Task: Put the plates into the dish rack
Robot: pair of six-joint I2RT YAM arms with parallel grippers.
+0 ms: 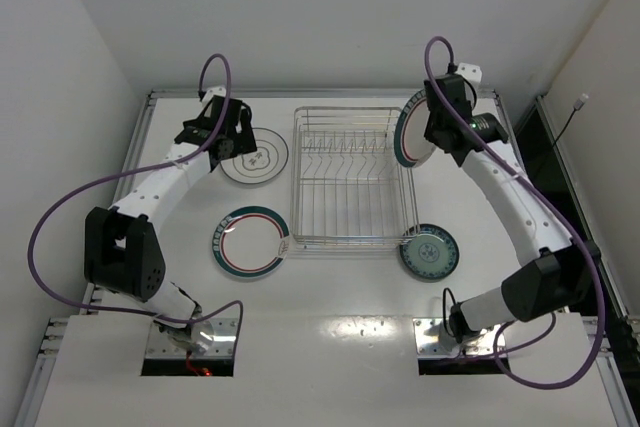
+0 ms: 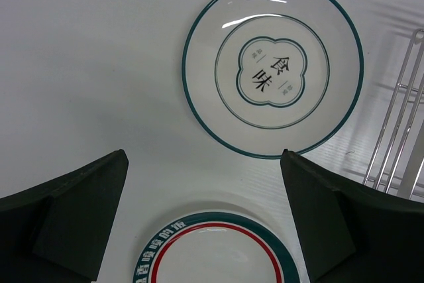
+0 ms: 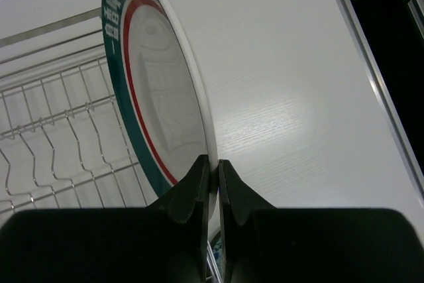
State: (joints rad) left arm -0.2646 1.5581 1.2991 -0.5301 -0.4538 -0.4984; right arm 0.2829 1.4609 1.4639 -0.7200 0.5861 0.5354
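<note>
The silver wire dish rack [image 1: 350, 179] stands mid-table and holds no plate. My right gripper [image 1: 434, 133] is shut on the edge of a white plate with a green rim and red ring [image 1: 410, 129], held upright over the rack's far right rim. The right wrist view shows this plate [image 3: 159, 97] pinched at my right gripper [image 3: 213, 170], with the rack [image 3: 59, 137] to its left. My left gripper [image 1: 230, 137] is open and empty above the table, by the white plate with a dark centre motif [image 1: 255, 159], which the left wrist view [image 2: 273, 67] also shows.
A second green-rimmed, red-ringed plate [image 1: 250, 242] lies flat left of the rack's front and shows between my left fingers [image 2: 212, 253]. A small teal-blue patterned plate [image 1: 430, 253] lies at the rack's front right corner. The rack's wires [image 2: 397, 137] are to the right of my left gripper.
</note>
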